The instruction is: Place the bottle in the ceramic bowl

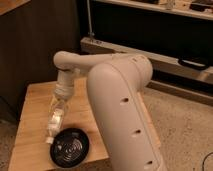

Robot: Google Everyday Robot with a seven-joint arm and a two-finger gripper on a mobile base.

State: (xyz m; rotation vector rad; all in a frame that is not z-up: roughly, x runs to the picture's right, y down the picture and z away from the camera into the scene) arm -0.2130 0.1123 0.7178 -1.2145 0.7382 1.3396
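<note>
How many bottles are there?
1. The bottle is held tilted in the shut tool over the table, its low end near the bowl. The big arm may hide others.

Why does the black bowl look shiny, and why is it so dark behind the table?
Camera view: warm light hits the arm and table, so the glossy bowl gleams in pale rings; the wall behind gets little light; the hand, shut on the bottle above the bowl's left rim, is well lit.

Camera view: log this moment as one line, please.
pincer: shut on bottle, above wooden table | bottle: tilted, cap end low, near rim of ceramic bowl | ceramic bowl: empty | step: placement not yet done
</note>
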